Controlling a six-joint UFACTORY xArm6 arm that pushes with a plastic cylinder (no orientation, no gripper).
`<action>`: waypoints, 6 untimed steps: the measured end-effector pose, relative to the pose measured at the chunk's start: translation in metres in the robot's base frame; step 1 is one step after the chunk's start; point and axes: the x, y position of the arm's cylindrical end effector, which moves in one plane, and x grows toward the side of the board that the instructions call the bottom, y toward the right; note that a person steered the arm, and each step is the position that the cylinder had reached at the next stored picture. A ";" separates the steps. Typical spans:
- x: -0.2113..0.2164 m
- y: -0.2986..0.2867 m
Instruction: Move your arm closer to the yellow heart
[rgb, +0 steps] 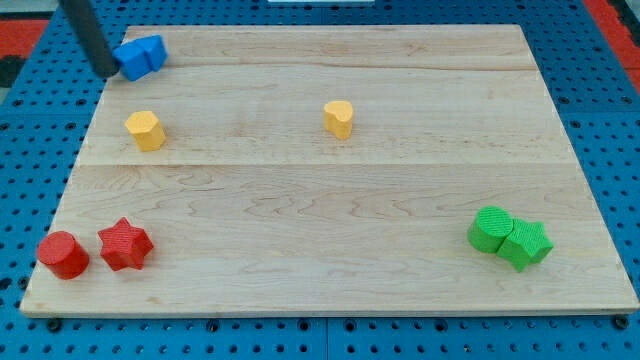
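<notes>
The yellow heart (339, 118) sits on the wooden board (330, 270), a little above the middle. My tip (106, 71) is at the board's top left corner, touching the left side of a blue block (140, 56). The tip is far to the left of the yellow heart. A second yellow block (145, 130), many-sided, lies just below and to the right of the tip.
A red cylinder (62, 254) and a red star (125, 244) sit at the bottom left. A green block (491, 229) and a green star (527, 243) touch each other at the bottom right. A blue perforated surface (30, 150) surrounds the board.
</notes>
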 end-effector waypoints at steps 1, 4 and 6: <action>0.012 0.010; 0.057 0.282; 0.133 0.307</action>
